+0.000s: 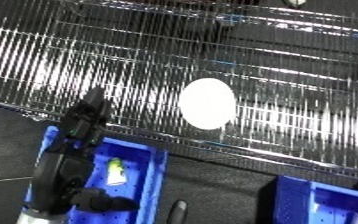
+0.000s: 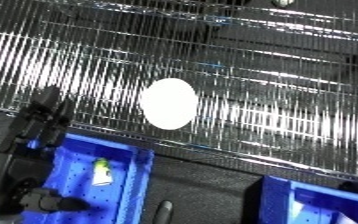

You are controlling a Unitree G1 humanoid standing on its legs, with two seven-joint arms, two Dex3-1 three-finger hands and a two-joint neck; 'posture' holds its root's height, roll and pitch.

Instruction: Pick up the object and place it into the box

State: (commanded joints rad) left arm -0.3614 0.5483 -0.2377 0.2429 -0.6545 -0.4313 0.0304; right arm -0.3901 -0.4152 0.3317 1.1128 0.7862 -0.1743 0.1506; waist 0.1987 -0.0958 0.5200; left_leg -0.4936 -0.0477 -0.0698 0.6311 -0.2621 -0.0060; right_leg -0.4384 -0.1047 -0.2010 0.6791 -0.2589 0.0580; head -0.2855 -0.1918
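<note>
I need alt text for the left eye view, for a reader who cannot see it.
A black robot hand hangs over a blue plastic bin holding a small yellow-green object. Behind lies a shiny wire rack with a white oval disc.

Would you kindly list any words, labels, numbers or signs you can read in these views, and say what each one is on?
None can be read. The white disc on the wire rack is blank, the blue bin shows no print, and the small yellow-green object inside it is too blurred to tell.
</note>
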